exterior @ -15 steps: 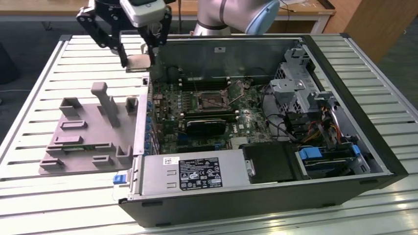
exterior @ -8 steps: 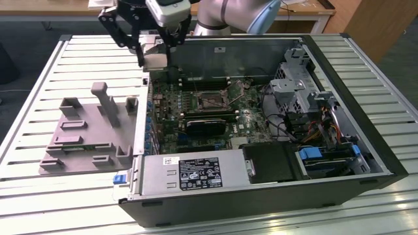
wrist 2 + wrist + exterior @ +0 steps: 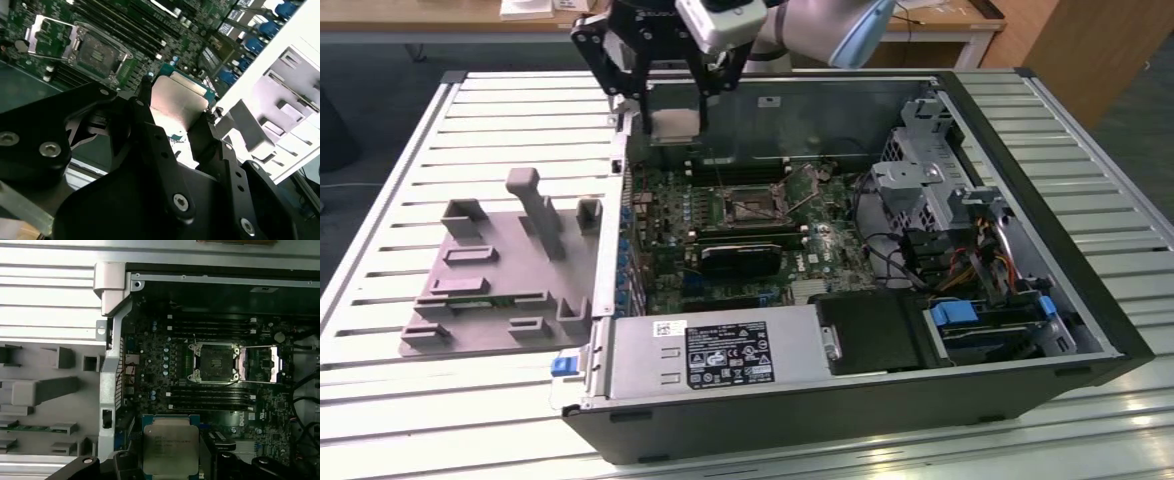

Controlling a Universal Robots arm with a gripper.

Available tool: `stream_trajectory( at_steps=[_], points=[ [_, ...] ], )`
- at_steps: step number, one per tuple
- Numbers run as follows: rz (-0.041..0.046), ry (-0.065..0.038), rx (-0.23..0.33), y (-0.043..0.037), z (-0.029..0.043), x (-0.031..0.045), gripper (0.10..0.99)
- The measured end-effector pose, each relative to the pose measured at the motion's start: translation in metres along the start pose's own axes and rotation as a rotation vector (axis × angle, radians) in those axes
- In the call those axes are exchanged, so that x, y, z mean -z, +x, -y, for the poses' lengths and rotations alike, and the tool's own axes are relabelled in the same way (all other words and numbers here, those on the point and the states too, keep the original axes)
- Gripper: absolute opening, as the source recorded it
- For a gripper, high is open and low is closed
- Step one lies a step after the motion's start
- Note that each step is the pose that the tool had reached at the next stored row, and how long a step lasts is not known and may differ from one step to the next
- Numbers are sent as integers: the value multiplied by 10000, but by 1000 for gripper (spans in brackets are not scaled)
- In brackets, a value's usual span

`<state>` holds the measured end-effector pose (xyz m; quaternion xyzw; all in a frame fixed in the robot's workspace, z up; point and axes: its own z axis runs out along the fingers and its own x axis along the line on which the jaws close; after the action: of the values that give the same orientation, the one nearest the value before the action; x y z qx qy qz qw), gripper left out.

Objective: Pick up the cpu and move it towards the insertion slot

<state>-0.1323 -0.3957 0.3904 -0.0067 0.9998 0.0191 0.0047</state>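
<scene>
My gripper (image 3: 670,122) is shut on the cpu (image 3: 675,124), a flat silvery square with a thin green rim, held in the air above the back left corner of the open computer case. Both wrist views show the chip clamped between the black fingers: cpu (image 3: 171,449), cpu (image 3: 176,106). The insertion slot (image 3: 750,203) is a square socket with a shiny metal frame and a dark centre on the motherboard, its lid swung open. It lies lower and toward the exterior view's right of the chip. It also shows as the insertion slot (image 3: 216,362) and insertion slot (image 3: 97,53).
The computer case (image 3: 1014,290) lies open on a slatted metal table (image 3: 400,160). A grey holder tray (image 3: 494,270) with upright posts sits at the exterior view's left; a green memory stick (image 3: 27,428) lies in it. Black memory slots (image 3: 210,397) flank the socket. A power supply (image 3: 707,355) fills the near side.
</scene>
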Motion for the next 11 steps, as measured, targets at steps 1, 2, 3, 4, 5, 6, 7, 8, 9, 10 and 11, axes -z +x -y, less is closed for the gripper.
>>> stream_trajectory(
  at_steps=[1,2,3,4,5,6,7,8,9,10,11],
  points=[
    [-3,0,-1,-43,0,0,537],
    [-6,0,0,-88,1,-1,537],
    [-9,-1,0,-132,2,-1,537],
    [-12,0,-1,-175,2,-2,537],
    [-15,1,-2,-216,3,-2,537],
    [-17,0,-1,-259,3,-2,537],
    [-19,-1,0,-301,4,-3,537],
    [-22,0,-2,-344,5,-3,537],
    [-24,0,-2,-383,5,-3,537],
    [-25,-1,-1,-423,6,-4,537],
    [-28,0,-2,-462,6,-4,537]
  ],
)
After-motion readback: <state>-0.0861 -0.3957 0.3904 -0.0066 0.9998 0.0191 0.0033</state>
